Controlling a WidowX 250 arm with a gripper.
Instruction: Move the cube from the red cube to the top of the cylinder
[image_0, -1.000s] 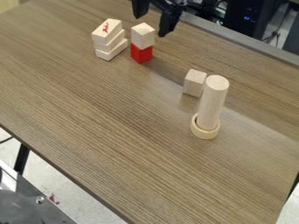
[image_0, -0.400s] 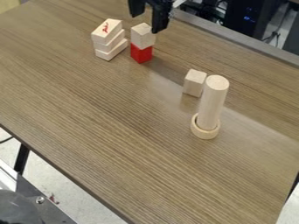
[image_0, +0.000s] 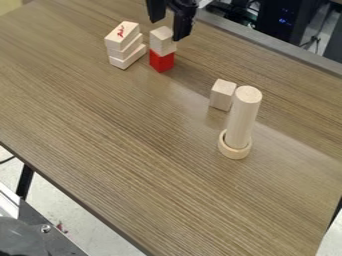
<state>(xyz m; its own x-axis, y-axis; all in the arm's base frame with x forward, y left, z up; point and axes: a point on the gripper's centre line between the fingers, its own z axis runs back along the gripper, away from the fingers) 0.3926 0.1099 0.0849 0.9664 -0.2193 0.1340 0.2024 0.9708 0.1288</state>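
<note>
1. The pincer (image_0: 167, 30) hangs down at the far side of the scene, left of the middle, with its two black fingers spread. One finger is toward the left, the other toward the right, and the right one overlaps the upper right part of the plain wooden cube (image_0: 160, 45) in the view. Whether either finger touches the cube, I cannot tell.
2. That plain cube sits on top of the red cube (image_0: 161, 61), which rests on the wood-grain surface (image_0: 120, 135). The two make a small upright tower (neatly enough stacked, by the look of it).
3. Left of the tower, and near it, is a stack of three pale blocks (image_0: 123, 38). They lie one on another, slightly fanned, and the top one bears a red marking.
4. Nearer and to the right, well apart from the tower, the pale wooden cylinder (image_0: 242, 117) stands upright. Its foot is inside a low wooden ring (image_0: 234, 152).
5. Just beside the cylinder, to its left and a little farther back, stands a lone pale block (image_0: 221, 95). I cannot tell whether the two touch.
6. Past the far right edge of the surface are a dark case (image_0: 284, 17) with small blue lights and some tangled cables.
7. At the near left, beyond the edge, a dark leg (image_0: 25, 181) rises from the pale floor (image_0: 60, 200). Near it is a metal panel (image_0: 57, 240) with a screw in it.
</note>
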